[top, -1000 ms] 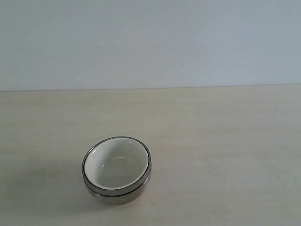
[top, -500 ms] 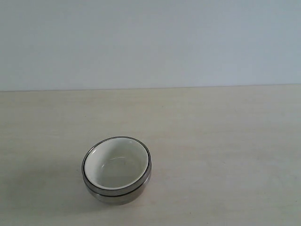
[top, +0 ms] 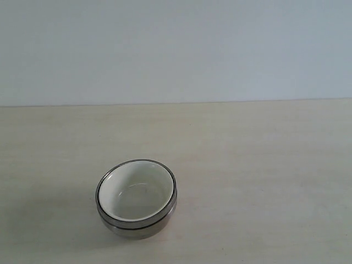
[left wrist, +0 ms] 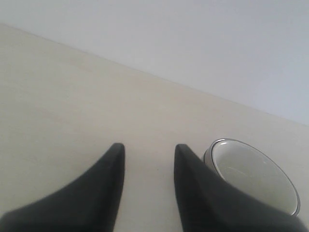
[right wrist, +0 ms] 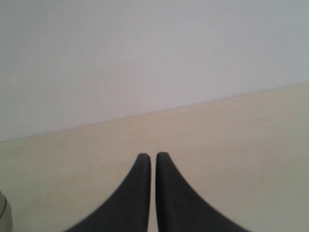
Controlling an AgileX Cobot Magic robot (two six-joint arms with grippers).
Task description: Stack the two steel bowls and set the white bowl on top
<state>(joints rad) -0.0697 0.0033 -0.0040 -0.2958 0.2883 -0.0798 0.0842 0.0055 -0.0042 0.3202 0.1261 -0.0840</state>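
Observation:
The white bowl (top: 136, 192) sits nested inside the steel bowls (top: 137, 227), one stack on the pale table at front left of the exterior view; its white inside shows within the steel rim. In the left wrist view the white bowl (left wrist: 253, 176) with its steel rim (left wrist: 208, 153) lies just beside one finger. My left gripper (left wrist: 147, 150) is open, nothing between its black fingers. My right gripper (right wrist: 153, 157) is shut on nothing above bare table. Neither gripper appears in the exterior view.
The pale wooden table (top: 264, 165) stretches to a plain light wall (top: 176, 49) behind. A sliver of a steel rim (right wrist: 3, 212) shows at the edge of the right wrist view.

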